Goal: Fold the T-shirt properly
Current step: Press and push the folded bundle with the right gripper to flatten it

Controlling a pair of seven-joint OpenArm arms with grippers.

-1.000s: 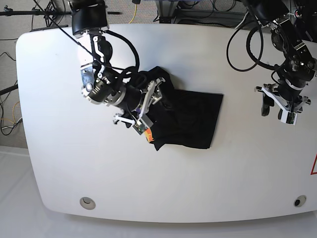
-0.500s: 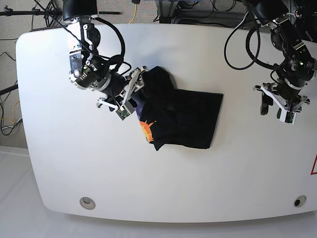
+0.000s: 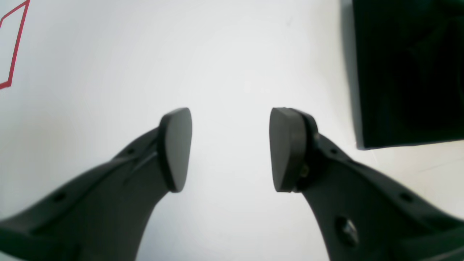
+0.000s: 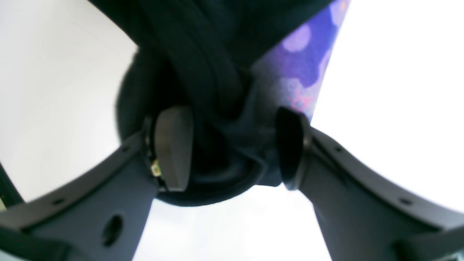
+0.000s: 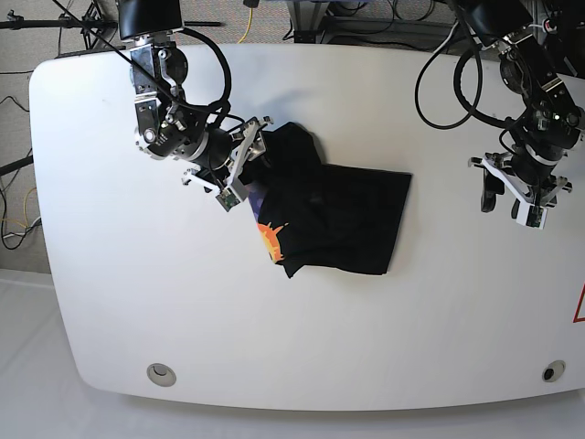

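Observation:
The black T-shirt [image 5: 347, 219] lies partly folded mid-table, with an orange sun graphic [image 5: 272, 240] showing at its lower left. My right gripper [image 5: 245, 169] is at the shirt's bunched upper-left edge. In the right wrist view its fingers stand apart around a thick fold of the T-shirt [image 4: 203, 65], with purple print [image 4: 301, 54] beside it; the right gripper [image 4: 232, 148] is open. My left gripper [image 5: 514, 208] hovers off to the right, away from the cloth. The left gripper [image 3: 230, 148] is open and empty over bare table, the T-shirt [image 3: 406, 72] corner at upper right.
The white table [image 5: 119, 302] has two round holes near its front edge [image 5: 161, 372] [image 5: 550, 371]. A red marking [image 5: 579, 306] sits at the right edge, and a red outline [image 3: 14, 43] shows in the left wrist view. Cables hang behind the table.
My right gripper has come down and moved to the left, from over the shirt to its upper-left edge, uncovering the orange graphic. The left arm has stayed put.

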